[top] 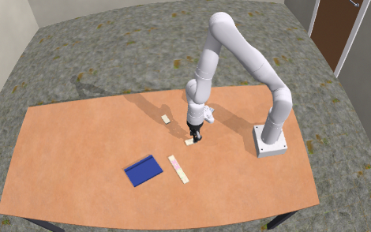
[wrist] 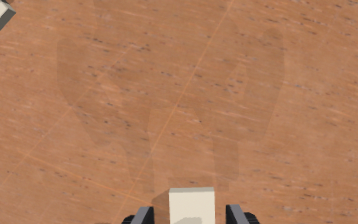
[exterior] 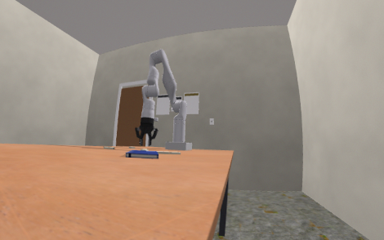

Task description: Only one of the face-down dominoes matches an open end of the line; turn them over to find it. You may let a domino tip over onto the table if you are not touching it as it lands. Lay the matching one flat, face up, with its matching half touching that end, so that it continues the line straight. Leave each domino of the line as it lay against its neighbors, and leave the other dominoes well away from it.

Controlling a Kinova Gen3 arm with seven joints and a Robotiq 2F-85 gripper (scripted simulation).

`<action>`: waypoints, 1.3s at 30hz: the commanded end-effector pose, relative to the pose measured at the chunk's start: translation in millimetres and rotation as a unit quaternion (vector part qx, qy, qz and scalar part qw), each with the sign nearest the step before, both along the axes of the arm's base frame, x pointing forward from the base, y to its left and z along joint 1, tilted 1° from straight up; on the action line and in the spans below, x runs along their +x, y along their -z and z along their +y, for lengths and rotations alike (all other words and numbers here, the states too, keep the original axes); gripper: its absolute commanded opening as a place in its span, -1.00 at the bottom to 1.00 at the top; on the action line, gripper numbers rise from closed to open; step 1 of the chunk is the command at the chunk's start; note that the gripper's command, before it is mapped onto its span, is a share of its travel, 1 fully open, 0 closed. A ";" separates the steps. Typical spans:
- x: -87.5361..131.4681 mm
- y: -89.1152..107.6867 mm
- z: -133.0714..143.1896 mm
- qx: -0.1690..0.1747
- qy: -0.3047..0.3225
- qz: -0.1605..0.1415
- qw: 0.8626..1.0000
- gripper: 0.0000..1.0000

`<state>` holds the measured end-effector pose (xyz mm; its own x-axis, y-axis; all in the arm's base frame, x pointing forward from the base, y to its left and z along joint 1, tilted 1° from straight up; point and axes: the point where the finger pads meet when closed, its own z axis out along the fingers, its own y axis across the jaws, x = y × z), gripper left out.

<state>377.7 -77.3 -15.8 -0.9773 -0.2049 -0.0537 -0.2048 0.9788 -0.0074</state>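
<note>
A domino (top: 189,142) (wrist: 192,206) lies flat on the table; the part of its top that shows is plain cream. My gripper (top: 196,139) (exterior: 145,143) (wrist: 190,216) points down over one end of it, partly open. The fingers stand on either side with a gap at each side. Another pale domino (top: 166,119) lies farther back. A domino corner (wrist: 6,16) shows at the wrist view's top left; I cannot tell which domino it is. The line (top: 182,176) (exterior: 170,153) lies slanting in front, with pink marks towards its back end; its pips are too small to read.
A blue book-like block (top: 143,170) (exterior: 142,153) lies left of the line in the top view. Two pale flat pieces (exterior: 109,148) (exterior: 131,147) show farther back in the exterior view. The arm's base (top: 270,141) stands at the right of the table.
</note>
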 end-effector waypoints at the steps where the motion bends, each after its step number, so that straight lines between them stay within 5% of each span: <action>1: -0.1 -4.4 0.0 0.004 0.000 -0.023 1.000 -0.03; 39: -1.4 22.6 0.6 0.008 0.000 -0.037 0.999 -0.03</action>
